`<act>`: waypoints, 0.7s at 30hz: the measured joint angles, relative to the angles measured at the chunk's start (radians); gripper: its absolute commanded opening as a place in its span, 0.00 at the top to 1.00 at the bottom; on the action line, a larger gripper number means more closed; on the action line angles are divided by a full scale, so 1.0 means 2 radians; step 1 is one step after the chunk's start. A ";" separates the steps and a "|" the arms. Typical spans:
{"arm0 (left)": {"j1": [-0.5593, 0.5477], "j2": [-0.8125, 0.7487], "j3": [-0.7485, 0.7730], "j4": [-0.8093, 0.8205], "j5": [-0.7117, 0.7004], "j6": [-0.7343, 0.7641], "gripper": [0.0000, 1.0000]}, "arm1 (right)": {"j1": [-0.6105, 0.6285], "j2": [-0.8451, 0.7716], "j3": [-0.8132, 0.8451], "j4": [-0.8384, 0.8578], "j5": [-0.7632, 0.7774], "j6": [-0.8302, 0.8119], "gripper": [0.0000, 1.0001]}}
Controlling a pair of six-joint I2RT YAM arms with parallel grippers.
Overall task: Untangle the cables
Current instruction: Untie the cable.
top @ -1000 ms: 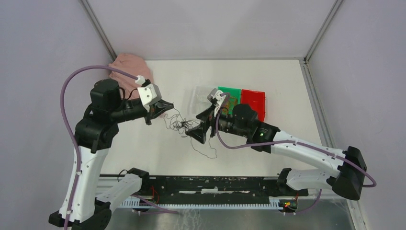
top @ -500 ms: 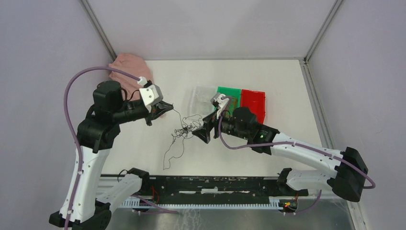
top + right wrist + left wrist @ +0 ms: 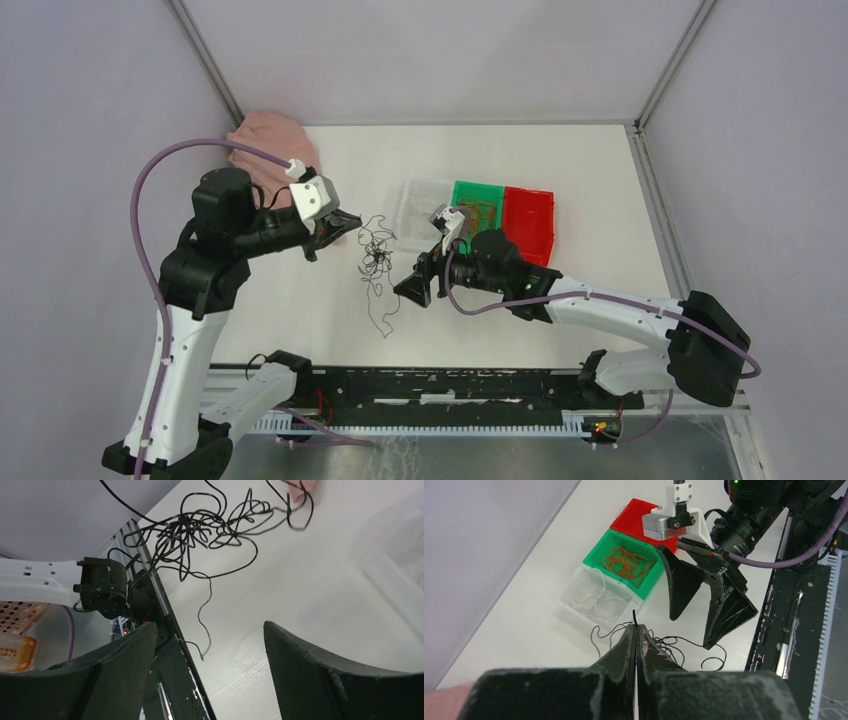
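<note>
**Black cable knot mid-table; left jaws clamped on a strand, right jaws wide and empty**

Left gripper (image 3: 636,630): jaws pressed together on one black strand of the cables (image 3: 375,258). A short end of the strand sticks out past the tips. The strand leads from there to a knot of black loops near the middle of the table (image 3: 580,170), between the two grippers. One loose tail runs from the knot toward the near edge. Whether the knot rests on the table or hangs above it cannot be told.

Right gripper (image 3: 412,290): jaws spread wide, nothing between them. It is near the knot on its right side and not touching it.

Three bins stand side by side in a row toward the far edge, right of the knot:
- The clear bin (image 3: 405,195) holds whitish wires.
- The green bin (image 3: 462,190) holds orange wires.
- The red bin (image 3: 530,205): contents cannot be told.

A pink cloth (image 3: 270,140) lies at the far left corner.
</note>
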 measured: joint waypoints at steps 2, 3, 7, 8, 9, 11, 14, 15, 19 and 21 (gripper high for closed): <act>0.000 0.001 0.002 0.001 0.000 0.000 0.97 | 0.000 0.003 -0.001 0.008 0.000 0.006 0.14; 0.000 0.001 0.003 0.002 0.000 0.000 0.97 | 0.000 0.003 -0.003 0.015 0.001 0.011 0.14; 0.000 0.001 0.006 0.007 0.000 0.000 0.97 | 0.000 0.003 -0.017 0.032 0.002 0.026 0.18; 0.000 0.001 0.006 0.008 0.000 0.000 0.97 | 0.000 0.003 -0.023 0.036 0.004 0.031 0.20; 0.000 0.001 0.006 0.008 0.000 0.000 0.97 | 0.000 0.003 -0.028 0.037 0.005 0.035 0.22; 0.000 0.001 0.006 0.008 0.000 0.000 0.97 | 0.000 0.002 -0.042 0.042 0.006 0.043 0.27; 0.000 0.001 0.007 0.008 -0.001 0.000 0.97 | 0.000 -0.014 -0.077 0.049 0.010 0.064 0.31; 0.000 0.001 0.007 0.008 -0.001 0.000 0.97 | 0.000 -0.021 -0.085 0.050 0.010 0.070 0.31; 0.000 0.000 0.007 0.010 -0.001 -0.001 0.97 | 0.001 -0.061 -0.114 0.063 0.009 0.096 0.30; 0.000 0.000 0.007 0.014 -0.001 -0.001 0.97 | 0.004 -0.068 -0.115 0.075 0.006 0.105 0.28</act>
